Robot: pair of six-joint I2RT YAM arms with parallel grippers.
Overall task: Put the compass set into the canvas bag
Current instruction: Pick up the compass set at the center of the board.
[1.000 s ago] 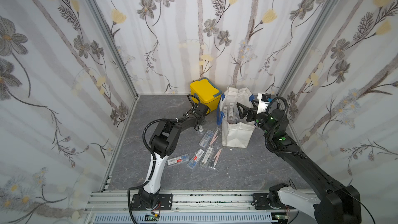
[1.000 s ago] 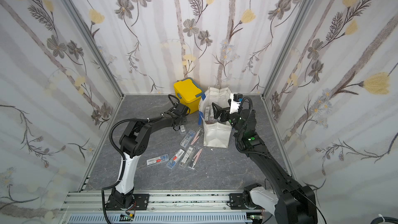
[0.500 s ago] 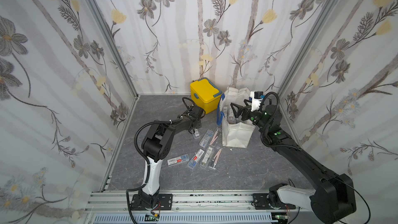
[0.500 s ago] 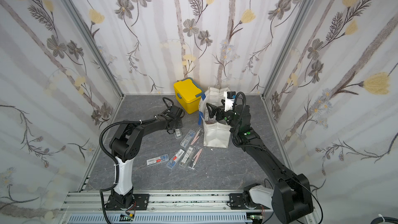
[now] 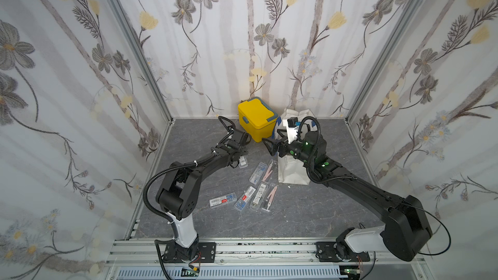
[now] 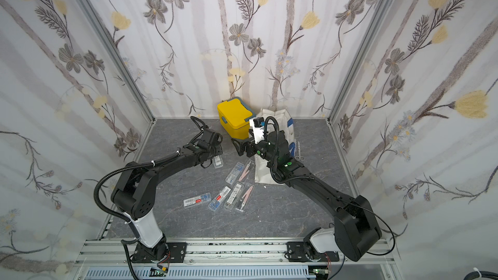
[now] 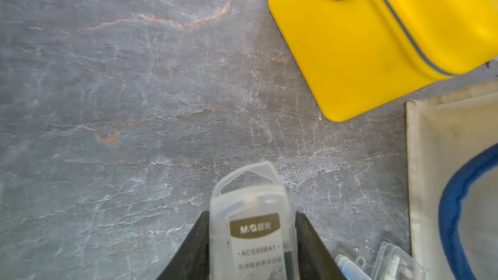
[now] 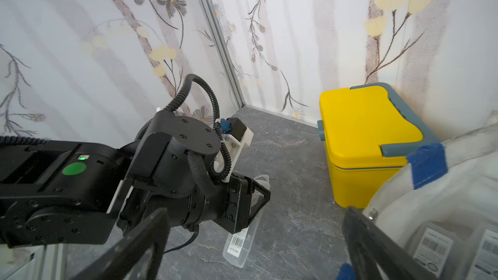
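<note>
My left gripper is shut on a compass set, a clear plastic case with a brown and white label. Both top views show this compass set in front of the yellow box. In the right wrist view it hangs tilted from the left gripper, its lower end close to the floor. The off-white canvas bag with blue handles stands just right of it. My right gripper is open and empty beside the bag's left rim, facing the left gripper.
A yellow lidded box stands at the back, touching the bag's left corner. Several more clear cases lie on the grey floor in front of the bag. Labelled cases lie inside the bag. Scissors lie right of the bag.
The left gripper rose with the case, its jaws closing slightly. The right gripper swung left from above the bag toward the left gripper.
</note>
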